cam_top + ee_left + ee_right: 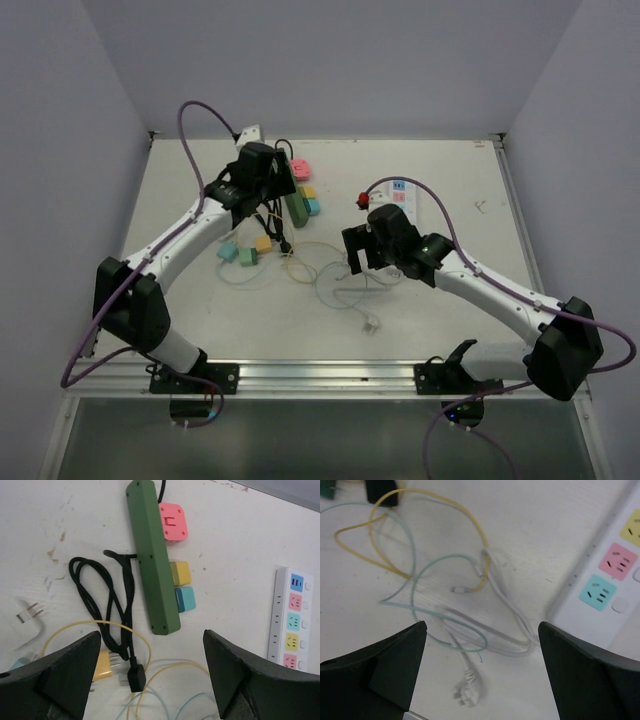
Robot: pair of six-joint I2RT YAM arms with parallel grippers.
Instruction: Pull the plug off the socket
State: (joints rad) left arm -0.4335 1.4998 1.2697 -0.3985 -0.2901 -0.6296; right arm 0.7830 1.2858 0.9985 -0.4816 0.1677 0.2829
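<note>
The left pincer (152, 645) hung with its jaws spread wide and nothing between them, clear of everything on the tabletop (240, 540). Directly below its gap lay the near end of the green power strip (151, 555), which ran away from the pincer. On the strip's right flank sat three plugs. The blue plug (185, 599) was nearest the pincer, the yellow plug (180, 573) touched it just beyond, and the pink plug (173, 521) was farthest out. Left of the strip, a black cord (112, 605) lay looped. A white power strip (290, 617) sat well off to the right.

The right pincer (481, 645) was likewise wide open and empty, above a tangle of thin cords (485, 580), with the white strip on its right.

I judged the task to be in its approach step, as no plug had been gripped. Which of the three plugs was meant could not be told. The next move called for lowering the left pincer, closing its jaws across the green strip, and lifting it, so the right pincer could draw one plug straight out of the strip. The strip looked light and might drag along unless the other pincer pinned it.
</note>
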